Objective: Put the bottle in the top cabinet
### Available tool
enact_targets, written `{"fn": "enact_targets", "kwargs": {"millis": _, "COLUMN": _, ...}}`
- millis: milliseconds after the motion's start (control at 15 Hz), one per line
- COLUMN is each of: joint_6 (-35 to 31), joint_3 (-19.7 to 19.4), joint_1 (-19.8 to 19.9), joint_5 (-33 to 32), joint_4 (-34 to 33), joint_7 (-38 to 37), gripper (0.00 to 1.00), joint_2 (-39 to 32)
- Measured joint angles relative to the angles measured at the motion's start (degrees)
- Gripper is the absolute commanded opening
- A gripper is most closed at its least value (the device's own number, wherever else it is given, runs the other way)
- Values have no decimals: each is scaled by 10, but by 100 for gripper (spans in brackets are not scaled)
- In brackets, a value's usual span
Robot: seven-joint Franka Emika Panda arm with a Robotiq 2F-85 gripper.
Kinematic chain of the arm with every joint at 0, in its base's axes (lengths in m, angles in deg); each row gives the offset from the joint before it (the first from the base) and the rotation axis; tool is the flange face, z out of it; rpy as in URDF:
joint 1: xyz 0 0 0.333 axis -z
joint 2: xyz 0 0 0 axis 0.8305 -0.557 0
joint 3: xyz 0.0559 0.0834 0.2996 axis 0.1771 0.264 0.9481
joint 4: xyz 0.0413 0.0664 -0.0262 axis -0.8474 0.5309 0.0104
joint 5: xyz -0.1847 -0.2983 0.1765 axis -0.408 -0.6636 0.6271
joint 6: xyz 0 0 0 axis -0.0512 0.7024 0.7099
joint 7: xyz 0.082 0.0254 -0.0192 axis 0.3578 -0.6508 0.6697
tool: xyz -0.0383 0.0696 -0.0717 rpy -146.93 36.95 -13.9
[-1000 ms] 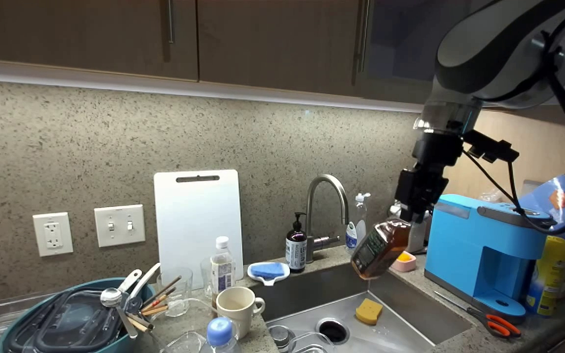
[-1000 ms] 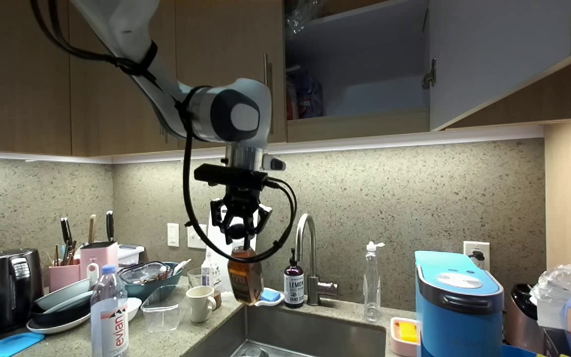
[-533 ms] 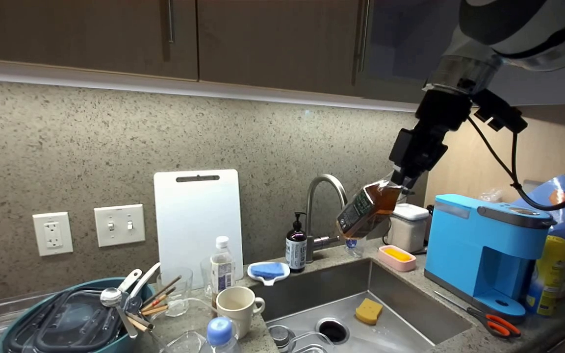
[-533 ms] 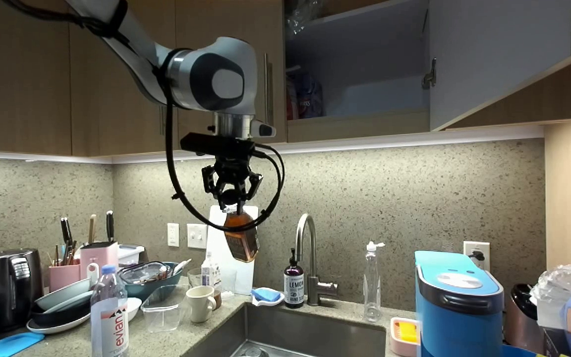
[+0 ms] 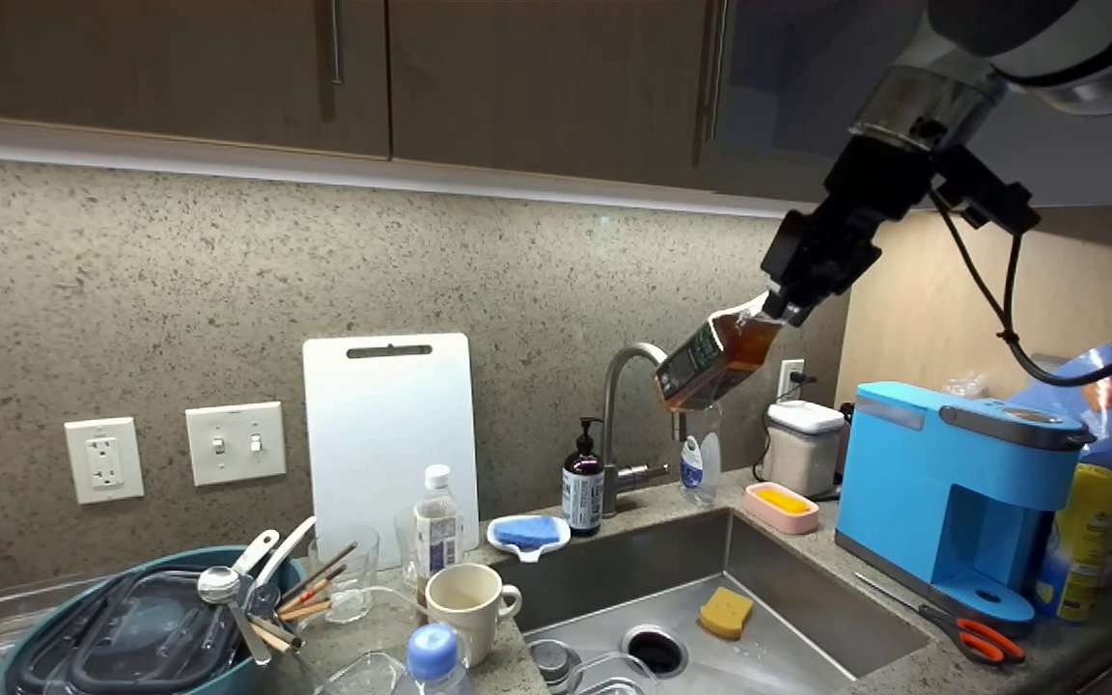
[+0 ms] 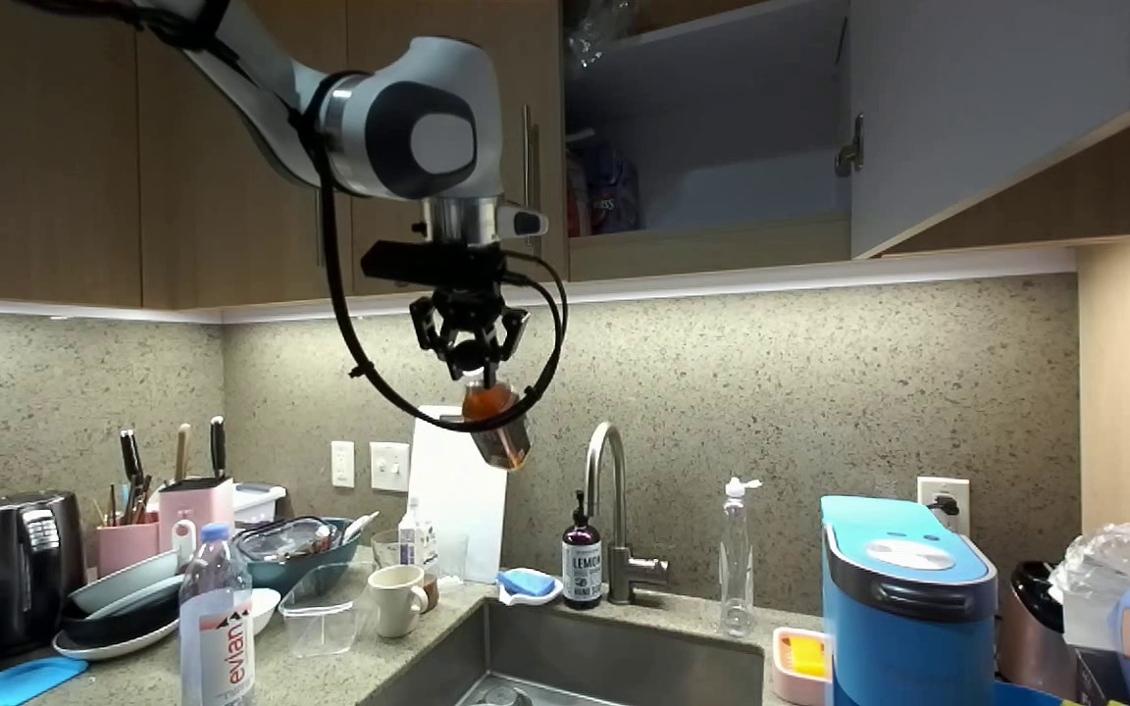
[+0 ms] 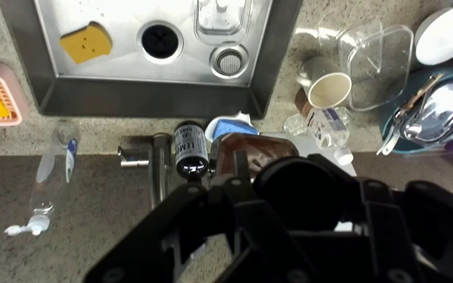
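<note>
The amber-brown bottle (image 5: 715, 361) hangs in the air, tilted, its base lower than its neck. The tool (image 5: 788, 311) grasps it at the neck end. The top cabinet (image 6: 707, 247), seen in an exterior view, has its door (image 6: 987, 118) swung wide, with packages (image 6: 614, 201) inside; the bottle is outside it and lower down. Lower again is the sink (image 5: 797, 579), with a yellow sponge (image 5: 726, 613) lying near the drain (image 5: 654, 652). On the table (image 5: 812, 548) behind the sink, a soap dispenser (image 5: 583, 492) stands upright just beside the faucet (image 5: 611, 425). A blue machine (image 5: 903, 483) stands beside the sink, orange-handled scissors (image 5: 963, 629) near its base.
</note>
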Motion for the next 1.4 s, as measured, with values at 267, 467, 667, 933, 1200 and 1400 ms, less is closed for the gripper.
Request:
{"fn": "enact_targets", "kwargs": {"millis": 267, "joint_6": -1, "joint_3": -20, "joint_1": 3, "joint_5": 0, "joint_4": -14, "joint_7": -28, "gripper": 17, "joint_2": 68}}
{"fn": "enact_targets", "kwargs": {"millis": 467, "joint_6": -1, "joint_3": -36, "joint_1": 9, "joint_5": 0, "joint_4": -27, "joint_7": -55, "gripper": 17, "joint_2": 120}}
{"fn": "enact_targets", "kwargs": {"millis": 667, "joint_6": -22, "joint_3": -45, "joint_1": 15, "joint_5": 0, "joint_4": -30, "joint_7": -76, "gripper": 17, "joint_2": 159}}
{"fn": "enact_targets", "kwargs": {"millis": 933, "joint_6": -118, "joint_3": -41, "joint_1": 17, "joint_5": -3, "joint_4": -7, "joint_7": -82, "gripper": 42, "joint_2": 178}}
{"fn": "enact_targets", "kwargs": {"millis": 1200, "joint_6": -136, "joint_3": -38, "joint_1": 17, "joint_5": -3, "joint_4": 9, "joint_7": -82, "gripper": 17, "joint_2": 178}}
{"fn": "enact_targets", "kwargs": {"millis": 1400, "joint_6": -143, "joint_3": -39, "joint_1": 16, "joint_5": -3, "joint_4": 10, "joint_7": -92, "gripper": 17, "joint_2": 171}}
